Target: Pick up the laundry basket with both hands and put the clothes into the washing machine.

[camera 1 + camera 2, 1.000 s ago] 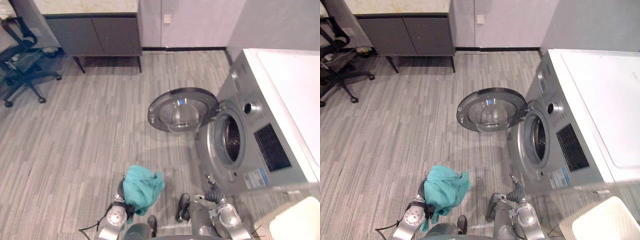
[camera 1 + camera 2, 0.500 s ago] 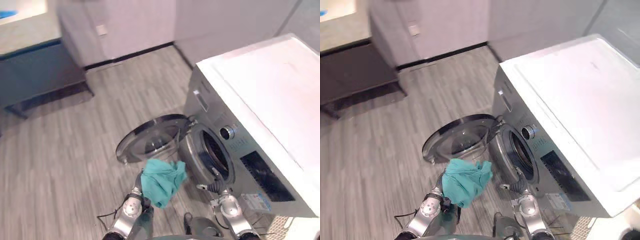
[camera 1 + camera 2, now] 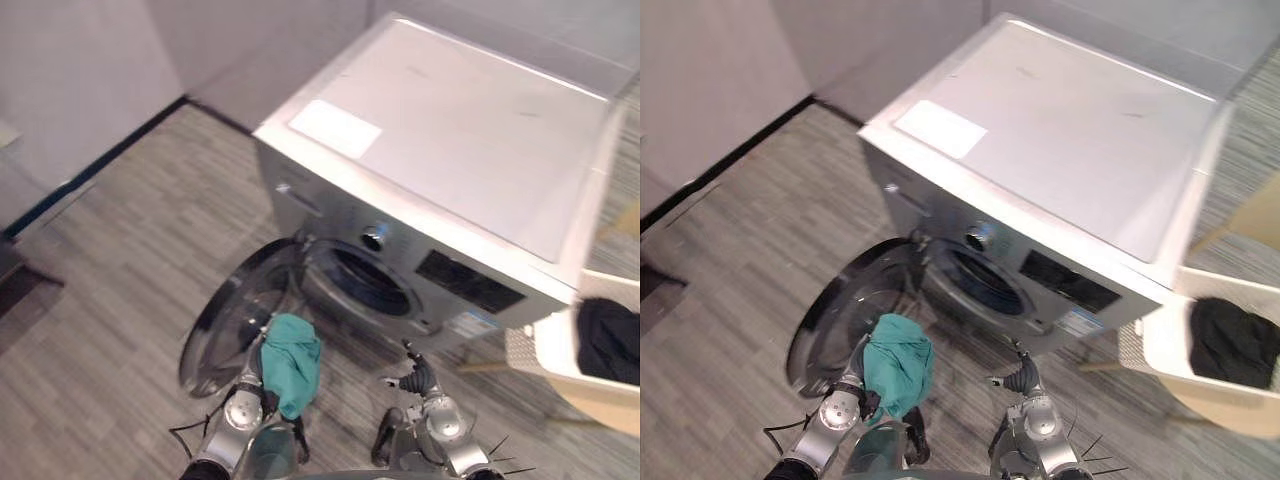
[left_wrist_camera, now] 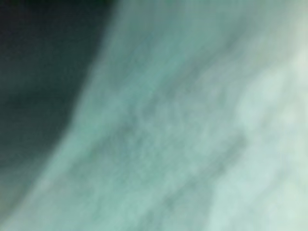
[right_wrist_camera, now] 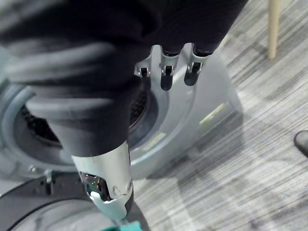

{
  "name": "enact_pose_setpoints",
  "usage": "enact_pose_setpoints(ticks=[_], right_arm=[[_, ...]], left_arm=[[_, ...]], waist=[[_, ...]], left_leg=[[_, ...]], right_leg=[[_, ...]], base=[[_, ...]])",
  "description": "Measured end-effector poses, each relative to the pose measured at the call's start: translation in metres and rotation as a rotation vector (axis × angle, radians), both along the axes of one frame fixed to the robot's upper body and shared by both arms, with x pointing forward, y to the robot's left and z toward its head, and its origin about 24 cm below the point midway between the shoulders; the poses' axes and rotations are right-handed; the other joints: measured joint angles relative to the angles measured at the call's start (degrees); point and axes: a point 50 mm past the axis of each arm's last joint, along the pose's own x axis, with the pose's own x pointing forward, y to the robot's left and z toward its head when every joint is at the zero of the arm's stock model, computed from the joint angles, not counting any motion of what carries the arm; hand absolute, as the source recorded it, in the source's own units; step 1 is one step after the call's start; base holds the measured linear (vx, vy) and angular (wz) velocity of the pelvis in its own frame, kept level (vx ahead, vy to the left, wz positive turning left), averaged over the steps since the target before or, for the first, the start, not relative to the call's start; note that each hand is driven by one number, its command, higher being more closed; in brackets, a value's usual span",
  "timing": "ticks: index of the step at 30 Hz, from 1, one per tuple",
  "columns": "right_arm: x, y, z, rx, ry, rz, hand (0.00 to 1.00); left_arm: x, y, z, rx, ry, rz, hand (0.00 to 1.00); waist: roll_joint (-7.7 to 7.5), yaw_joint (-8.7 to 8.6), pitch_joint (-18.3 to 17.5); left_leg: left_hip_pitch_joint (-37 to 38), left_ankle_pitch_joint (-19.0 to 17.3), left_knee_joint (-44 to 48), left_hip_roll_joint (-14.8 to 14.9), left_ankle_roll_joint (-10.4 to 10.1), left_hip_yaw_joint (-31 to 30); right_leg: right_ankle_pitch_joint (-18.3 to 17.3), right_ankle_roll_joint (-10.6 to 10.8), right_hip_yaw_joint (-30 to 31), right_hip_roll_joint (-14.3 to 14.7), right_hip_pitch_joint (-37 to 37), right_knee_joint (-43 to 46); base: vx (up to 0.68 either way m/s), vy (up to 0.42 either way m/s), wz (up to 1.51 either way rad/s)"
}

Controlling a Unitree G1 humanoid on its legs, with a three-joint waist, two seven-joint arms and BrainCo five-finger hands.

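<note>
**Head views.** Facing the washing machine, with its door swung wide to the left and the drum opening dark and unblocked. Teal cloth bunched over the left hand, off the floor, just short of the opening and overlapping the door's near edge. Clasped, not merely draped. Right hand low beside it, slack and empty. Laundry basket off to the right past the machine's corner, well apart from both hands, dark clothes inside.

**Left wrist view.** Teal fabric close against the lens; no reading of the grip here.

**Right wrist view.** Fingers loose, nothing between them and the thumb, the drum opening beyond.

**Likely trouble.** The cloth could trail a fold that snags on the door rim or lands on the glass.

**Room.** Open floor to the left. Hemmed in by the door on the left, and by the machine's front and the basket on the right. Best kept above the door's edge and fed straight in.
</note>
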Motion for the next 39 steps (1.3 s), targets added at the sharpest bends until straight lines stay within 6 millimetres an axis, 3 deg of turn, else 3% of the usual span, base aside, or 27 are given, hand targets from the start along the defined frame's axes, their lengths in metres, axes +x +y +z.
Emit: enact_pose_setpoints(ticks=[1,2,4,5,7,8,10,11,12,15,18,19,25,29,31,34,36,37,39], right_arm=[[-0.005,-0.002,-0.003,-0.005,0.015,-0.004,0.00],[-0.007,-0.003,-0.004,-0.007,0.021,-0.006,0.00],[-0.011,-0.011,-0.005,-0.027,0.031,-0.010,0.00],[-0.012,-0.017,-0.005,-0.038,0.034,-0.022,0.00],[-0.009,-0.024,-0.003,-0.055,0.020,-0.045,0.00],[-0.007,-0.030,-0.001,-0.064,0.008,-0.078,0.00],[-0.009,-0.035,-0.001,-0.077,0.009,-0.096,0.00],[-0.010,-0.036,-0.002,-0.082,0.013,-0.101,0.00],[-0.010,-0.033,-0.002,-0.072,0.015,-0.101,0.00],[-0.011,-0.030,-0.003,-0.064,0.016,-0.104,0.00],[0.000,-0.031,0.004,-0.061,-0.021,-0.106,0.00],[0.021,-0.029,0.017,-0.056,-0.089,-0.101,0.00],[0.073,-0.021,0.065,-0.024,-0.317,-0.112,0.00],[0.110,0.000,0.121,0.057,-0.557,-0.154,0.00],[0.114,0.005,0.141,0.092,-0.649,-0.180,0.00],[0.117,0.017,0.184,0.150,-0.830,-0.177,0.00],[0.120,0.031,0.213,0.213,-0.945,-0.187,0.00],[0.120,0.032,0.218,0.223,-0.963,-0.190,0.00],[0.117,0.035,0.232,0.243,-1.027,-0.186,0.00]], left_arm=[[-0.003,-0.001,-0.002,-0.012,0.008,0.010,1.00],[-0.003,-0.001,-0.002,-0.013,0.008,0.011,1.00],[-0.002,-0.007,-0.002,-0.039,0.006,0.018,1.00],[-0.005,-0.013,-0.003,-0.067,0.016,0.022,1.00],[-0.004,-0.022,-0.003,-0.091,0.012,0.018,1.00],[-0.003,-0.025,0.000,-0.103,0.001,0.016,1.00],[-0.003,-0.028,0.000,-0.111,-0.004,0.018,1.00],[-0.003,-0.026,0.000,-0.105,-0.003,0.021,1.00],[0.000,-0.025,0.002,-0.094,-0.013,0.014,1.00],[0.005,-0.021,0.004,-0.070,-0.023,0.017,1.00],[0.005,-0.017,0.004,-0.057,-0.024,0.029,1.00],[0.012,-0.013,0.010,-0.044,-0.059,0.043,1.00],[0.049,-0.016,0.040,-0.059,-0.192,0.060,1.00],[0.080,-0.014,0.076,-0.092,-0.348,0.134,1.00],[0.094,-0.012,0.095,-0.113,-0.426,0.173,1.00],[0.115,-0.012,0.143,-0.175,-0.609,0.238,1.00],[0.124,-0.011,0.186,-0.226,-0.775,0.284,1.00],[0.126,-0.011,0.195,-0.234,-0.805,0.290,1.00],[0.132,-0.011,0.236,-0.274,-0.944,0.324,1.00]], waist=[[0.72,-0.01,0.1],[0.86,-0.02,0.1],[2.28,0.06,0.9],[2.99,0.08,1.3],[2.21,0.16,1.8],[2.35,0.07,1.9],[3.87,0.15,1.0],[4.64,0.19,0.7],[3.48,-0.09,1.1],[2.24,-0.01,1.9],[2.34,-0.05,3.4],[2.26,-0.48,5.4],[2.34,-1.27,10.6],[2.50,-1.23,11.9],[2.41,-1.15,13.1],[2.27,-1.24,15.4],[2.29,-1.26,16.0],[2.23,-1.27,16.2],[2.26,-1.27,16.8]], left_leg=[[-0.1,-1.3,6.4,4.0,-1.1,1.2],[-1.1,-1.2,9.6,5.1,-1.1,0.8],[-3.5,-0.5,20.0,8.8,-0.1,-2.8],[-5.7,2.6,27.3,9.4,1.0,-7.2],[-7.7,-1.5,26.7,5.4,-1.0,-12.7],[-7.4,-2.4,20.6,1.8,-1.4,-16.4],[-5.9,0.3,9.8,-0.6,-2.7,-19.7],[-5.2,0.5,7.2,-0.5,-2.7,-19.1],[-5.4,0.5,6.9,-1.5,-2.6,-18.3],[-6.2,-0.3,8.4,-2.4,-1.4,-15.8],[-7.7,-2.6,12.2,-2.3,-0.6,-13.8],[-11.4,-4.9,17.1,-1.2,-0.3,-12.5],[-22.9,-10.5,30.8,1.1,0.6,-11.9],[-34.3,-13.7,42.7,3.6,2.0,-12.2],[-38.9,-14.8,47.1,4.7,2.4,-12.7],[-47.2,-15.9,53.1,5.4,2.7,-13.0],[-53.8,-16.0,56.5,5.8,2.7,-13.8],[-54.8,-16.0,57.1,5.9,2.7,-13.9],[-58.5,-16.0,59.3,6.2,2.6,-14.6]], right_leg=[[-0.2,0.1,1.7,2.6,1.2,-0.7],[-0.3,0.0,2.0,3.3,1.6,-0.8],[-0.6,-0.6,3.2,5.8,3.9,-1.1],[-1.1,-1.3,5.1,6.3,5.5,-1.1],[-1.1,-1.3,7.6,5.0,5.6,-0.8],[-1.1,-1.3,9.2,4.4,5.5,-0.8],[-1.1,-1.0,10.7,5.2,4.4,-0.1],[-2.5,1.1,12.0,5.9,3.4,1.0],[-2.7,1.4,12.7,4.8,2.1,2.2],[-4.0,2.5,15.0,2.9,-0.9,5.9],[-5.3,2.7,17.5,2.6,-4.6,10.4],[-6.8,2.9,19.7,2.8,-9.3,15.6],[-10.2,3.4,23.0,2.9,-22.6,29.0],[-12.4,3.3,24.0,2.9,-34.8,40.5],[-13.0,3.1,24.1,2.8,-39.7,44.7],[-14.0,3.0,25.0,2.3,-48.7,51.3],[-14.3,2.6,25.1,2.1,-55.5,55.1],[-14.3,2.5,25.1,2.1,-56.5,55.7],[-14.5,2.3,25.2,2.1,-60.1,58.2]], base=[[0.13,-0.141,-0.75],[0.17,-0.203,-0.79],[0.14,-0.158,-0.55],[0.13,-0.077,-0.61],[0.13,-0.005,-0.68],[0.14,0.093,-0.77],[0.12,0.125,-0.72],[0.10,0.129,-0.51],[0.09,0.151,-0.43],[-0.01,0.084,-0.24],[-0.08,0.083,-0.45],[-0.17,0.066,-0.50],[-0.19,0.021,-0.30],[-0.14,0.024,-0.20],[-0.15,0.028,-0.18],[-0.16,-0.008,-0.09],[-0.15,-0.048,-0.07],[-0.12,-0.062,0.00],[-0.09,-0.069,0.02]])
